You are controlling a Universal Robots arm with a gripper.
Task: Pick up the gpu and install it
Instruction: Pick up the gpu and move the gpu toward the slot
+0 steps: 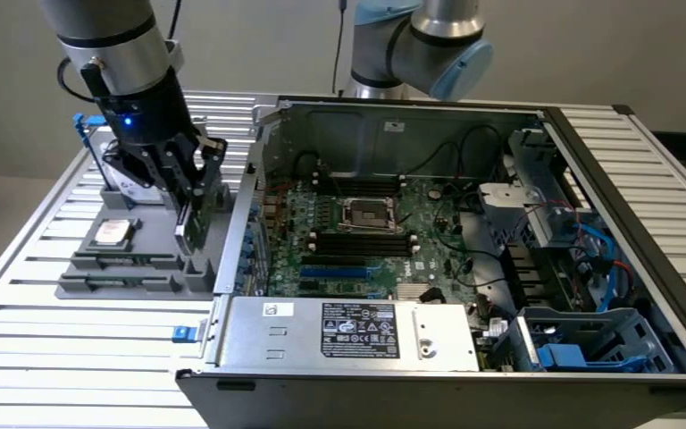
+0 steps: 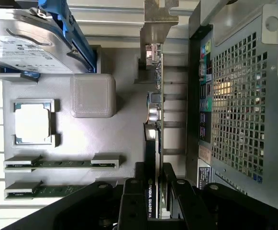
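At the exterior view's left, beside the case (image 1: pixel 414 107), the pincer (image 1: pixel 190 198) pinches the gpu (image 1: pixel 197 228), standing on edge over the grey tray (image 1: pixel 117 286); keeping it upright and lifting straight should avoid snagging

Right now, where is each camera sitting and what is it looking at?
Exterior view: high up, looking down on the open grey metal computer case and grey plastic parts tray; the silver arm and black pincer show.
Wrist view: on the wrist, looking past the pincer down at the tray.
Both share the thin green graphics card gripped by the pincer, the tray, the case's wall.
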